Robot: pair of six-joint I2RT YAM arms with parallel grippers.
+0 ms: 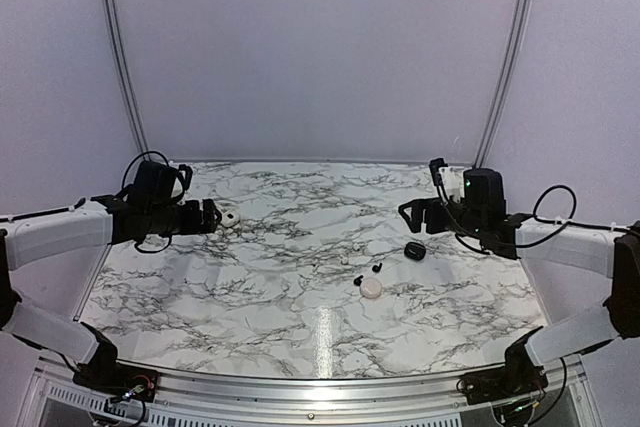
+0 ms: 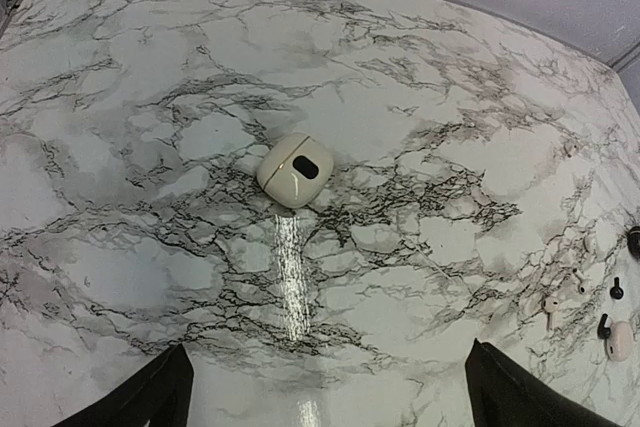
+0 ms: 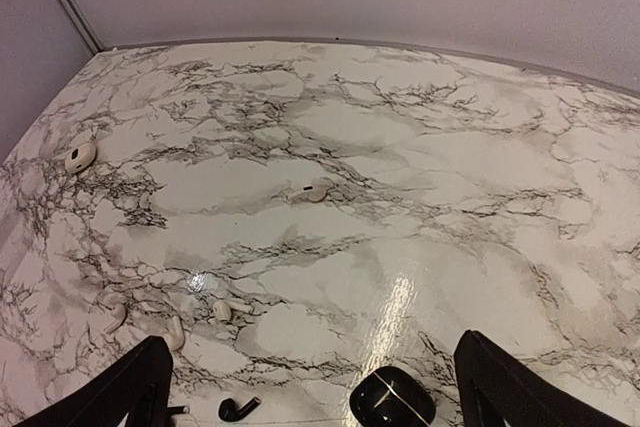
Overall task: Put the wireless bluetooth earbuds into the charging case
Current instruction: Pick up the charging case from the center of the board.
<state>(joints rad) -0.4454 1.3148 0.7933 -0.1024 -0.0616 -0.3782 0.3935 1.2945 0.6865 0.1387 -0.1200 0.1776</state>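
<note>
Locate the earbuds (image 1: 376, 268) loose on the table (image 1: 200, 297), grouped right of centre: count two black ones in the top view and at least one white earbud (image 3: 315, 191) lying a little apart toward the middle. Note the black case (image 1: 415, 249) just right of the group and the white round case (image 1: 371, 288) just beside the black pair, on the near side; both lids look shut. Note a second white case (image 2: 295, 169), marked with a dark oval patch, well apart on the left and directly ahead of the left claw (image 2: 328, 387). Read both claws as spread wide and holding nothing; find the right claw (image 3: 312, 367) with the black case low between its fingers in the right wrist view. Judge the task as not begun: find no earbud seated in any case and none picked up. Treat every pick and every insertion as work left to do.
</note>
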